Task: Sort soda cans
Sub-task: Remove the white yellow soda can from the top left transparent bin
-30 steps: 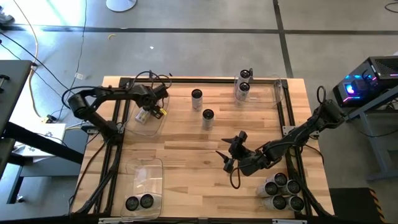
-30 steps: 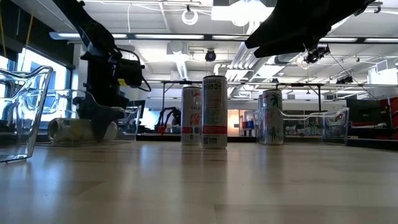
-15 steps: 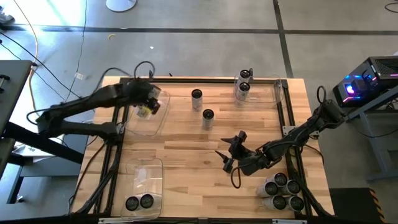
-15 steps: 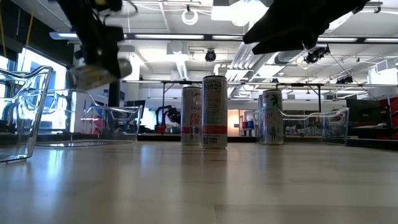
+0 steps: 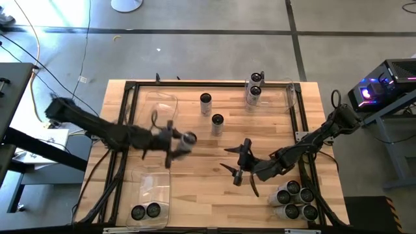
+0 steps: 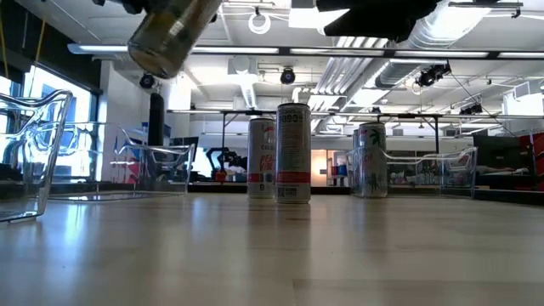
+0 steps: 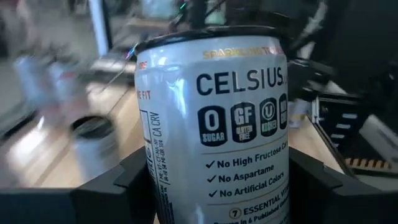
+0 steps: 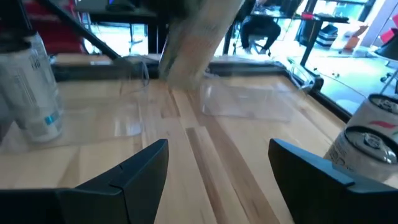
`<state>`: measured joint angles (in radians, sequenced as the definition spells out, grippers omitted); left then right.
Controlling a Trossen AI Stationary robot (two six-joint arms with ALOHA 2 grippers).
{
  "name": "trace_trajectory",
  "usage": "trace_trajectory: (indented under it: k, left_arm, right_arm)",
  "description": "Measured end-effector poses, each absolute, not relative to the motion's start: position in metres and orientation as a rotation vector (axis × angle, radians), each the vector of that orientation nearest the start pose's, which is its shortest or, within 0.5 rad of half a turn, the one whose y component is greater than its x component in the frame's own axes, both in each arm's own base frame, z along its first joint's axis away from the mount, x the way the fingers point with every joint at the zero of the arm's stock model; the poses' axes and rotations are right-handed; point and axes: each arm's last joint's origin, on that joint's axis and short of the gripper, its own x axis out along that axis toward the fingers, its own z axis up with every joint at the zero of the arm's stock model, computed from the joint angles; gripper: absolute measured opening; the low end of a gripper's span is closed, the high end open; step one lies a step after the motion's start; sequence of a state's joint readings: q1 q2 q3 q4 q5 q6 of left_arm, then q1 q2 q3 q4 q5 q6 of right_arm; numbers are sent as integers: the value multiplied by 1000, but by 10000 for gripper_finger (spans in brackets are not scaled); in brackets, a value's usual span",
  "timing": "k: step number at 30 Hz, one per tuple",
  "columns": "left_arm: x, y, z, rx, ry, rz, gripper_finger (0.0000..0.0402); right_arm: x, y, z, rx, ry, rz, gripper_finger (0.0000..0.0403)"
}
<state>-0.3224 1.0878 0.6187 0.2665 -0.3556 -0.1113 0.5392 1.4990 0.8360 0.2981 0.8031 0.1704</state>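
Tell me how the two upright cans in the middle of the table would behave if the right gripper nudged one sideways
Each of the two upright cans is tall and narrow on a small round base, so a high push would likely tip it. Once down, its round body would probably roll across the smooth wooden table. The right gripper is open and holds nothing.

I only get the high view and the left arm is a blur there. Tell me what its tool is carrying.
Observer: The left tool is shut on a white Celsius can, clear in the left wrist view.
Operator: Say if it's off the table.
Observer: Yes; in the low view the can hangs tilted, well above the wood table.
Operator: Report the right tool.
Observer: The right tool is open with nothing between its fingers, hovering over bare wood.
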Motion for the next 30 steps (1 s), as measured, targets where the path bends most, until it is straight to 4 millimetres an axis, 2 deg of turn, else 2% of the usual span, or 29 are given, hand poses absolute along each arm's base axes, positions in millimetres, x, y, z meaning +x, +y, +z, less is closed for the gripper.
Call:
trace_trajectory:
  k: [4, 9, 13, 18, 24, 30]
  left_arm:
    - [247, -91, 238, 80, 190, -13, 236]
    - [262, -105, 227, 98, 146, -138, 236]
    - [265, -107, 223, 81, 152, -256, 236]
    - [266, -104, 225, 50, 143, -298, 245]
    - [267, -102, 225, 45, 144, -296, 251]
    - [267, -102, 224, 34, 153, -302, 253]
  right_arm:
    - [285, 139, 240, -51, 203, -243, 271]
    - [301, 121, 251, -46, 113, -34, 271]
    - [312, 103, 254, -81, 57, 3, 271]
    - [327, 90, 248, -143, -24, 177, 271]
    - [339, 88, 237, -175, -107, 286, 271]
    - [361, 95, 242, -186, -109, 391, 273]
